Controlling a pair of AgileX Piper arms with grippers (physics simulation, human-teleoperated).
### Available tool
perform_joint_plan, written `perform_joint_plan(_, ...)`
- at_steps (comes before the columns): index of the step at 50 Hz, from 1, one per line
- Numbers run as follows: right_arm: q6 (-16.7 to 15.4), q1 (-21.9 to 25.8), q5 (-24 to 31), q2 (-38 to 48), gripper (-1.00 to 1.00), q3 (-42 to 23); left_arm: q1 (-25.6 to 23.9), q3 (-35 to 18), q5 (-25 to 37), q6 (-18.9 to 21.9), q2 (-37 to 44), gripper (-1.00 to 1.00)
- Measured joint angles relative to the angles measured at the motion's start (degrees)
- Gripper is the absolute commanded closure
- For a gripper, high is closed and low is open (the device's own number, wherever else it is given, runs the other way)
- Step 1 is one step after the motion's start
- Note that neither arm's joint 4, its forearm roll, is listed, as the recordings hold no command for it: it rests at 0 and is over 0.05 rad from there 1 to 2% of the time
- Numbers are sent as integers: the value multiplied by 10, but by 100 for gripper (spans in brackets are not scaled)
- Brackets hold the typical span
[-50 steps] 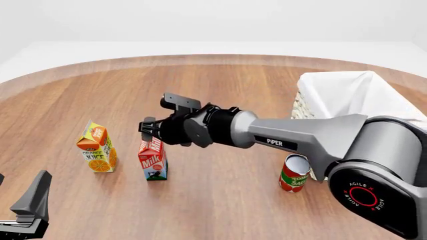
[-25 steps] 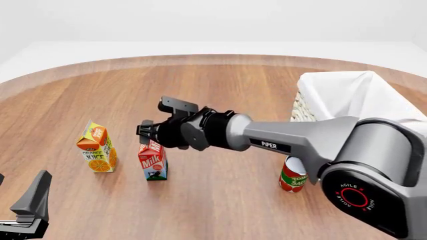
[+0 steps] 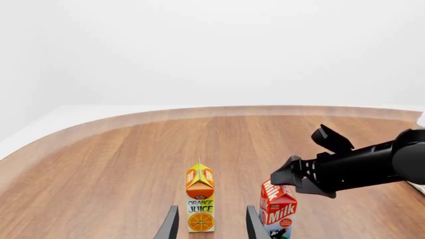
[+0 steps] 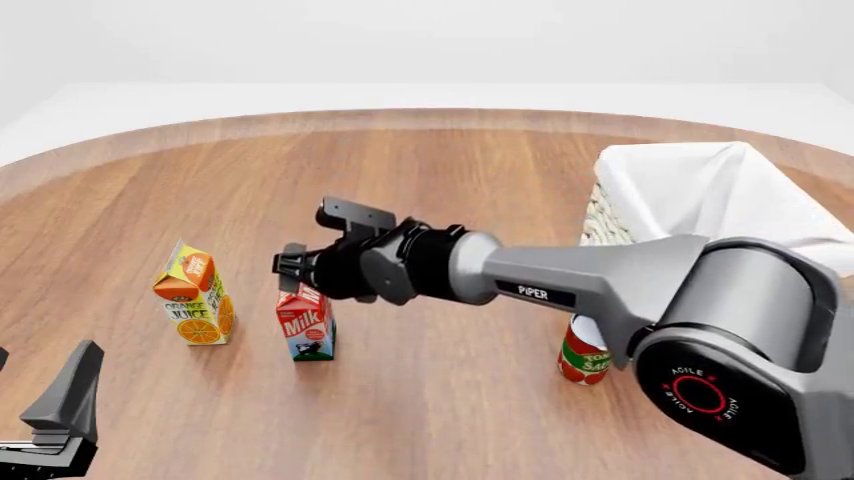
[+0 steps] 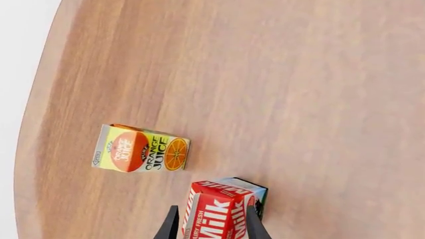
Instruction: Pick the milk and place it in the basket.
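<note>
The milk point(image 4: 306, 325) is a small carton with a red top and a blue-green base, standing upright on the wooden table. My right gripper point(image 4: 306, 240) hangs just above it and is open. In the right wrist view its fingers point(image 5: 171, 225) flank the milk's point(image 5: 219, 209) red gable. The left wrist view shows the nearer finger right over the carton's point(image 3: 277, 214) top. I cannot tell whether it touches. The white wicker basket point(image 4: 603, 220) with cloth lining stands at the far right. My left gripper point(image 3: 211, 209) is open and empty at the near left.
An orange juice carton point(image 4: 196, 295) stands upright just left of the milk. A red tomato sauce can point(image 4: 587, 348) stands in front of the basket, under my right arm's forearm. The round table's edge curves along the back.
My right gripper has sunk a little and shifted slightly left, closer to the milk's top. The left arm and all objects have stayed put.
</note>
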Motion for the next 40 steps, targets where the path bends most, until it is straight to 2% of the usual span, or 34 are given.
perform_joint_plan(40,14,6,-12,14,-100,3,0,0,0,0,0,-100)
